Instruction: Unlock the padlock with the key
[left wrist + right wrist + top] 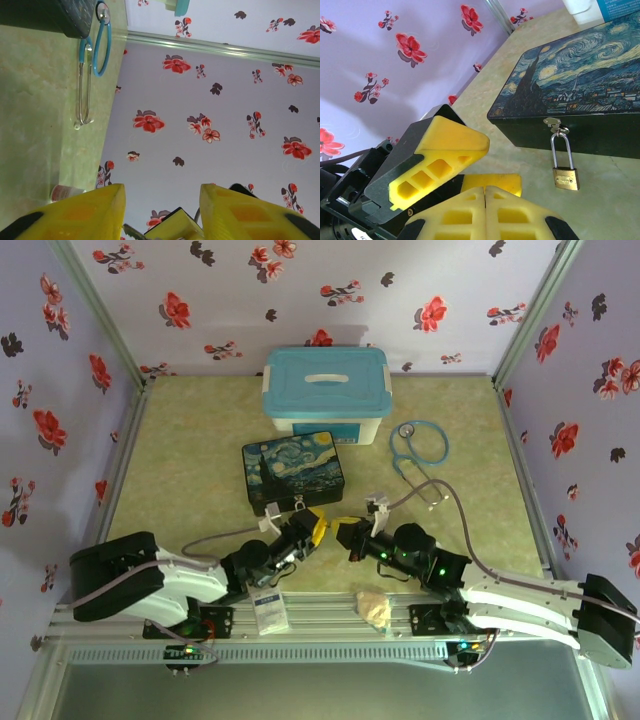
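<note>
at the front of the starry box [570, 75], seeing the padlock [565, 177] dangling off the clasp [551, 121], with right hand [485, 192] pinched shut (on the key? can't tell) and left hand [162, 200] spread open close by, guessing for a handoff

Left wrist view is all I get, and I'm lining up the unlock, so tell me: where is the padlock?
Observer: The padlock hangs by its shackle from the clasp on the front wall of the starry-night box, and the shackle is closed.
Operator: And the right gripper, open or shut?
Observer: The right gripper has its fingers pressed together. I cannot tell whether they hold anything.
</note>
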Action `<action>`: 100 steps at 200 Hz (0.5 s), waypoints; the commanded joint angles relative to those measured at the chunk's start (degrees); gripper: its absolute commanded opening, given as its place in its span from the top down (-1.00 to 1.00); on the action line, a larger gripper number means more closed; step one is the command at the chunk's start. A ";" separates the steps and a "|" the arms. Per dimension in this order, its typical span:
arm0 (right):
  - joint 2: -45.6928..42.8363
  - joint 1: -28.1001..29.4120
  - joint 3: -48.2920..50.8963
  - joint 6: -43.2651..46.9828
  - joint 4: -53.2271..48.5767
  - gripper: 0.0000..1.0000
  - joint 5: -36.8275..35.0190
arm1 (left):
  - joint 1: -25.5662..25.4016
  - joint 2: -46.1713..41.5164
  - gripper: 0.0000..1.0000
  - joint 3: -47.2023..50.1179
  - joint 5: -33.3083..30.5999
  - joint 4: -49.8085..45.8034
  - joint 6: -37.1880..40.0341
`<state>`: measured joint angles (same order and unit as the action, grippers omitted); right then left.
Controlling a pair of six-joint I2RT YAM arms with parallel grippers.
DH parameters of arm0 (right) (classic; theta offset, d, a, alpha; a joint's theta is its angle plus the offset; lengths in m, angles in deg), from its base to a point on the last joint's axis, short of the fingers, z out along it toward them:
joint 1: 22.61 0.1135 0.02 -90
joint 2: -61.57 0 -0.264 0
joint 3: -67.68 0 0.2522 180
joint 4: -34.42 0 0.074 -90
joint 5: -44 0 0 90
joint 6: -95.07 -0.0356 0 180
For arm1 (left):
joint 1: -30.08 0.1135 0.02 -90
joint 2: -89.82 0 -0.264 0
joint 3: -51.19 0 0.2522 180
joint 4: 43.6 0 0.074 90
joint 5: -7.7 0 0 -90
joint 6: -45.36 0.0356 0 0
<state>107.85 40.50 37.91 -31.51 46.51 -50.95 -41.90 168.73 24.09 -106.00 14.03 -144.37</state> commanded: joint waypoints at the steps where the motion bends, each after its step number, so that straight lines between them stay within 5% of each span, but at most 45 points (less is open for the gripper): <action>1: 0.29 0.16 1.02 -0.49 1.62 1.00 -1.35 | 0.39 0.30 0.21 -1.66 0.80 2.34 0.93; 26: 0.57 0.09 2.00 -1.26 5.17 1.00 -1.38 | 0.48 0.99 0.20 -1.95 1.47 2.19 0.95; 58: -0.44 0.16 1.06 -0.39 4.96 1.00 -2.03 | 0.36 3.43 -0.31 -1.28 1.99 2.44 -2.58; 100: 3.29 0.17 1.08 -0.84 6.47 1.00 -0.49 | 0.43 3.53 -0.26 -2.89 2.79 2.70 -2.09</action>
<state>109.62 40.50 39.48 -31.55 49.79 -51.54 -41.75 172.36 22.78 -103.69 14.88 -146.36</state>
